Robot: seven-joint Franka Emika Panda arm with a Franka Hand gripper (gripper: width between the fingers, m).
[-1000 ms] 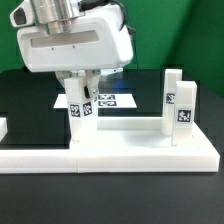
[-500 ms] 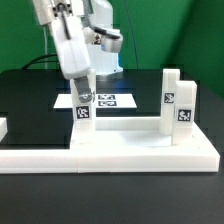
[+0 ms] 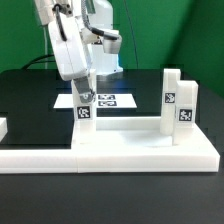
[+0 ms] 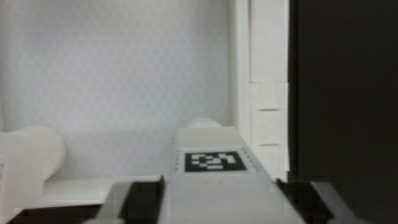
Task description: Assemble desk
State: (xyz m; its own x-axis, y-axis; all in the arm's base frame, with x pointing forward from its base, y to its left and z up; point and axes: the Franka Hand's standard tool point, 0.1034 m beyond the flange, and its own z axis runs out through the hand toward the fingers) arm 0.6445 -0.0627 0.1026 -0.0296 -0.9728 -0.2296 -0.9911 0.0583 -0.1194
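Observation:
The white desk tabletop (image 3: 130,150) lies flat at the front of the black table. Two short white tagged legs (image 3: 172,100) (image 3: 186,108) stand upright on its right side in the exterior view. A third leg (image 3: 84,125) stands upright on its left side. My gripper (image 3: 84,100) comes down from above and is shut on the top of this leg. In the wrist view the leg (image 4: 217,140) with its tag fills the gap between the dark fingers (image 4: 143,200) of my gripper (image 4: 222,205). The tabletop (image 4: 107,80) spreads behind it.
The marker board (image 3: 108,100) lies flat on the black table (image 3: 30,95) behind the tabletop. A low white piece (image 3: 3,128) shows at the exterior view's left edge. A green wall stands behind.
From one second ago to half a second ago my wrist turned about an eighth of a turn on the left leg. Since then my gripper and the leg have moved slightly to the right in the exterior view.

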